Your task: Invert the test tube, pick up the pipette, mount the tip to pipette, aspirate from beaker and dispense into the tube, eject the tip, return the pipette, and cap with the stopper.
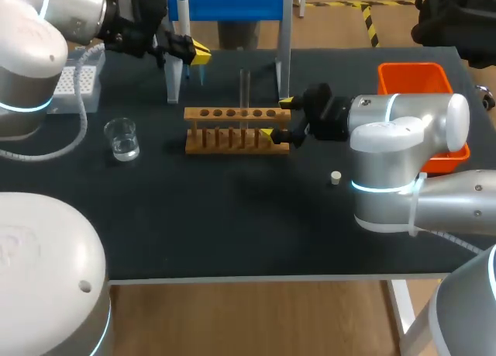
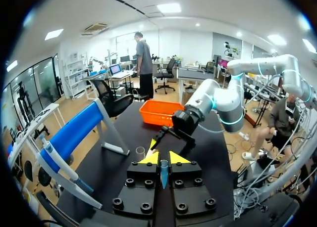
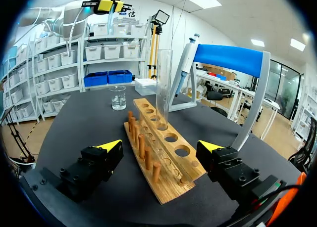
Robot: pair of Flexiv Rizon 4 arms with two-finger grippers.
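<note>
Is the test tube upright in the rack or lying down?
Upright: the tube stands in a middle hole of the rack.

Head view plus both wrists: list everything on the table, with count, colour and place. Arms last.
table: 1, black, under everything
pipette stand: 1, blue bar on pale legs, far edge
pipette: 1, pale, hanging at the stand's left end
tip box: 1, white, far left
beaker: 1, clear, a little liquid, left of the rack
rack: 1, wooden, centre
test tube: 1, clear, upright in a middle hole of the rack
stopper: 1, pale, on the table right of the rack
bin: 1, orange, far right
left gripper: black, yellow tips, beside the pipette
right gripper: black, yellow tips, open, astride the rack's right end
</note>
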